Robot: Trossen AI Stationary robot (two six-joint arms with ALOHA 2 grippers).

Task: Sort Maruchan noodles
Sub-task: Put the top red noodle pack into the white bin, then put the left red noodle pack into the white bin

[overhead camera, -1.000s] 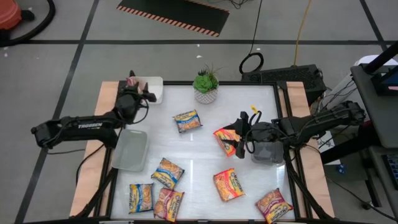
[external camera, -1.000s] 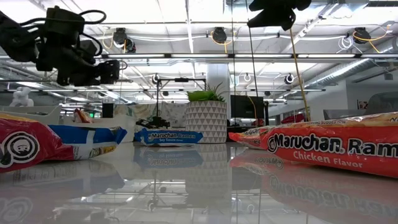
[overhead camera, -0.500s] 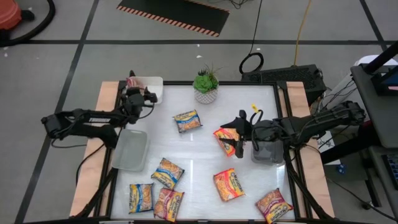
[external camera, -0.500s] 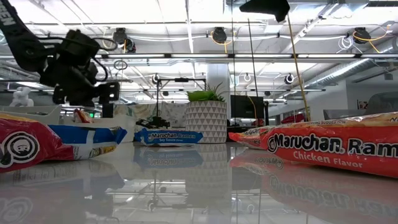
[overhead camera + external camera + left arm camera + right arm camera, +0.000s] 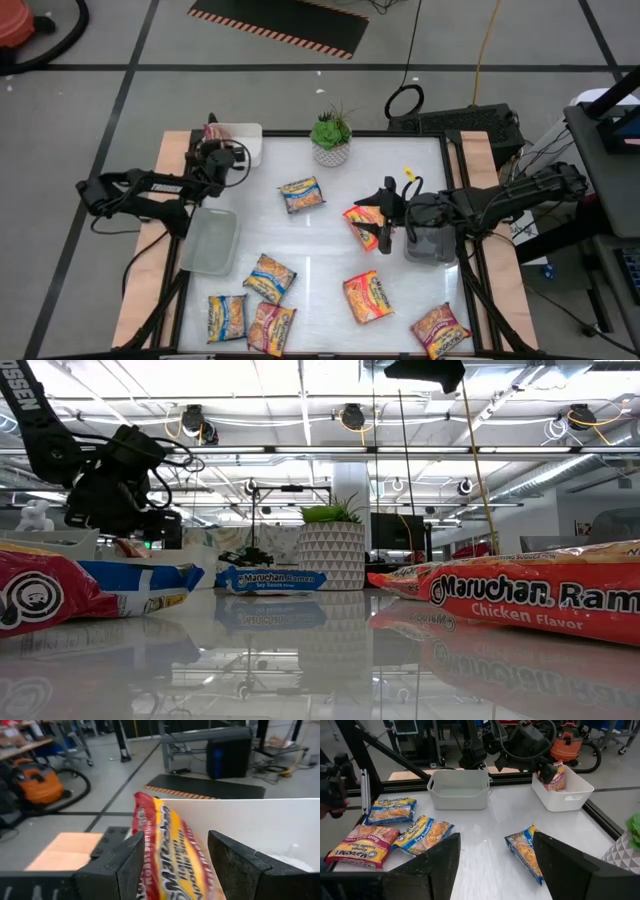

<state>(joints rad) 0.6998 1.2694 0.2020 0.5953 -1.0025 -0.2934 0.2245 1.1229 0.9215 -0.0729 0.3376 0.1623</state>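
At far left of the bench [image 5: 330, 270], the left claw [image 5: 172, 865] is seen over the white tray [image 5: 245, 142] at the back-left corner, jaws part open around a dark red packet [image 5: 167, 850] standing on edge in the tray, its long axis running away from the wrist cam. Nearer the front, the grey tray [image 5: 208, 240] sits empty as far as can be told. Along the front-left, three more packets lie flat and skewed, incl. a blue-and-yellow packet [image 5: 227, 317]. At centre, another blue one [image 5: 301, 193] lies flat, long axis slightly tilted vs. the bench edge. Right of centre, the right claw [image 5: 384, 215] hangs w/ jaws apart, nothing held, just beside an orange-red packet [image 5: 362, 224]. Two more lie flat toward front-right. Judged: packets are light, crinkly, slippery film over brittle noodle; best pinched across a short edge or corner, w/ gentle squeeze to avoid crushing.
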